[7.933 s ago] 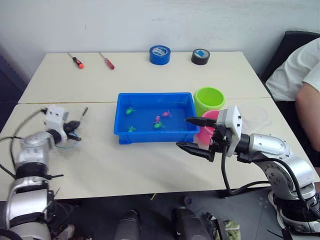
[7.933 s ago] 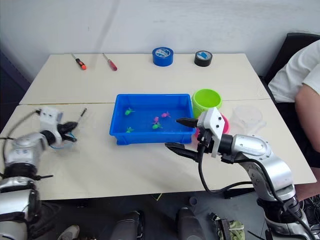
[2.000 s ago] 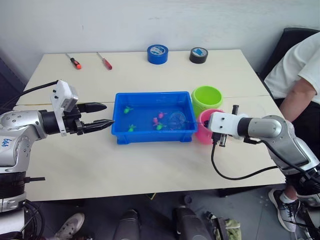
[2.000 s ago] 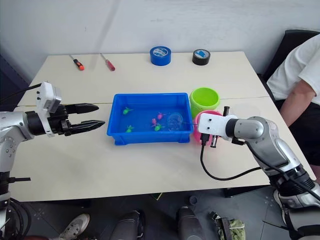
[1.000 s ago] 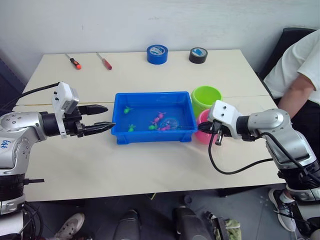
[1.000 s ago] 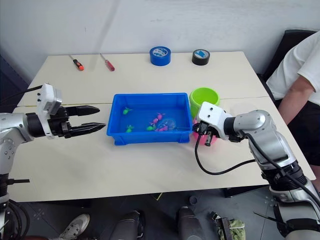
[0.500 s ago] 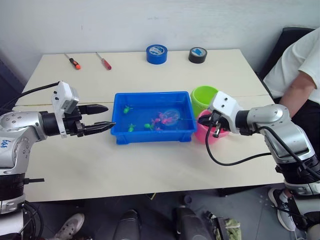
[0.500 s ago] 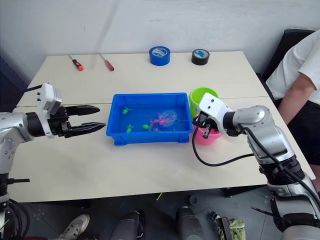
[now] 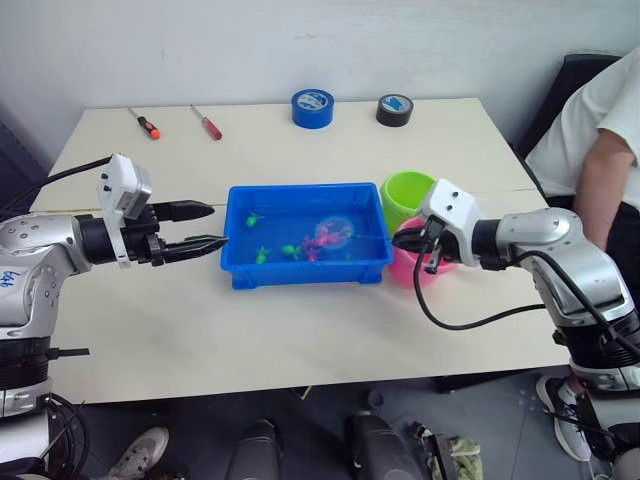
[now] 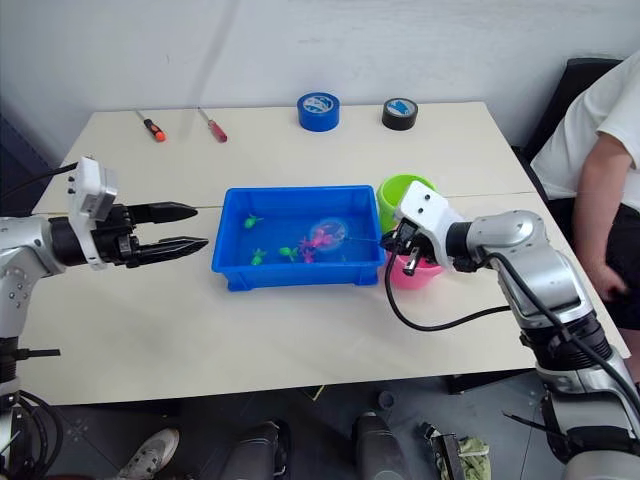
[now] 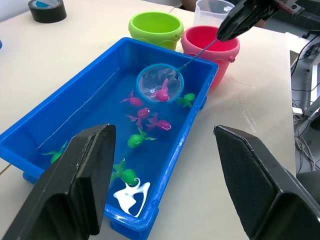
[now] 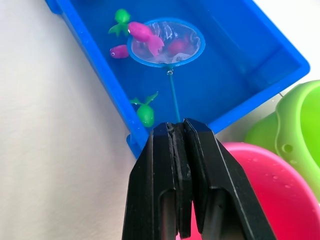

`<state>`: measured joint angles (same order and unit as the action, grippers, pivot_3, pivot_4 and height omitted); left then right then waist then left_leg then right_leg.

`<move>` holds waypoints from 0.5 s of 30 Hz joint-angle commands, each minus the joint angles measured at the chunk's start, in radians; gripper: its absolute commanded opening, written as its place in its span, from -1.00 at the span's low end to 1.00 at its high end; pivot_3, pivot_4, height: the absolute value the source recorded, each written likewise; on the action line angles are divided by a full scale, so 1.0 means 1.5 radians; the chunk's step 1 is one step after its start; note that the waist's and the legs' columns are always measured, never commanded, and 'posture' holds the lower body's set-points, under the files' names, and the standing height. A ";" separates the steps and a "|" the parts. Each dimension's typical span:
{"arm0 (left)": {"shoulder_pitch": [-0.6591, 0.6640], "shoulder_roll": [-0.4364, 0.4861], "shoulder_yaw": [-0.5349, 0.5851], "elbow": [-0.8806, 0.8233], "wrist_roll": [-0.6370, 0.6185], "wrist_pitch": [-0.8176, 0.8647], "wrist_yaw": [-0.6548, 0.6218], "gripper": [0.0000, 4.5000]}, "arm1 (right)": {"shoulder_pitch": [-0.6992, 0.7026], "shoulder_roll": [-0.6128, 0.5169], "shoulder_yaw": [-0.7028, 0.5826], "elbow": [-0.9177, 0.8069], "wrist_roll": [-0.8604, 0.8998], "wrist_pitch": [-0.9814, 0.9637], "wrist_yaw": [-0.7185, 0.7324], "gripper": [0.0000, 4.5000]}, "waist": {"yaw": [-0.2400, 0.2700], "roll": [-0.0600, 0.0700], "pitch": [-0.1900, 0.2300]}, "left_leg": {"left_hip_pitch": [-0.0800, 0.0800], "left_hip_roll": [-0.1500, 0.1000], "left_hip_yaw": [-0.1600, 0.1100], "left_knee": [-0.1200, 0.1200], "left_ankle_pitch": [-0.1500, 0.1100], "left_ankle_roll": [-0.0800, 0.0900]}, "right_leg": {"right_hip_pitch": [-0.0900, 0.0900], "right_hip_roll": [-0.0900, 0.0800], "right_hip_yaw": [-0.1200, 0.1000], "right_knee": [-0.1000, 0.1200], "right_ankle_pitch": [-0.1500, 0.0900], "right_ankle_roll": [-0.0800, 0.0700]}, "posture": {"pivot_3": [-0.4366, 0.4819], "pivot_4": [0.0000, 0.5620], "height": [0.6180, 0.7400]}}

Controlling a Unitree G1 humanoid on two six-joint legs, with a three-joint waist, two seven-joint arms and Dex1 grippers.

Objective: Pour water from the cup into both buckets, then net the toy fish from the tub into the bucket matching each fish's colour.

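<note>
In the left eye view, the net [image 9: 333, 233] is held over the tub [image 9: 305, 268] by the clenched right end effector [image 9: 412, 240], the pink bucket [image 9: 415, 268] directly beneath. In the left wrist view, a pink fish [image 11: 162, 93] lies in the hoop; the left end effector [image 11: 172, 185] is spread, empty.

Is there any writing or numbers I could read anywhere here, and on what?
None can be read.
Left arm: small blue marks, too blurred to read.
Blue tape roll: white patch on top, illegible.
Black tape roll: pale label, illegible.
</note>
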<state>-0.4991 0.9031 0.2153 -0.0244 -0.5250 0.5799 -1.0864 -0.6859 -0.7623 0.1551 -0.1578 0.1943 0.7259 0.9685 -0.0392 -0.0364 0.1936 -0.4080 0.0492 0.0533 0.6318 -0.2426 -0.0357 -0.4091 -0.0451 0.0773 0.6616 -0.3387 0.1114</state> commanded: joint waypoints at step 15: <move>-0.175 -0.068 -0.069 0.163 0.025 -0.103 -0.084 0.54 | 0.068 -0.134 -0.272 -0.132 0.135 0.084 -0.010 -1.00 | 0.008 0.000 0.000 | 0.000 0.000 0.000 0.000 0.000 0.000 | 0.000 0.000 0.000 -0.001 0.000 0.000 | -0.05 -0.47 0.89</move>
<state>-0.7316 0.8019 0.1142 0.2128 -0.4951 0.4530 -1.1961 -0.5971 -0.9397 -0.1830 -0.3009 0.3722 0.8295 0.9618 -0.0273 -0.0366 0.1935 -0.4087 0.0488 0.0538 0.6322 -0.2428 -0.0355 -0.4088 -0.0451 0.0777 0.6601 -0.3384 0.1119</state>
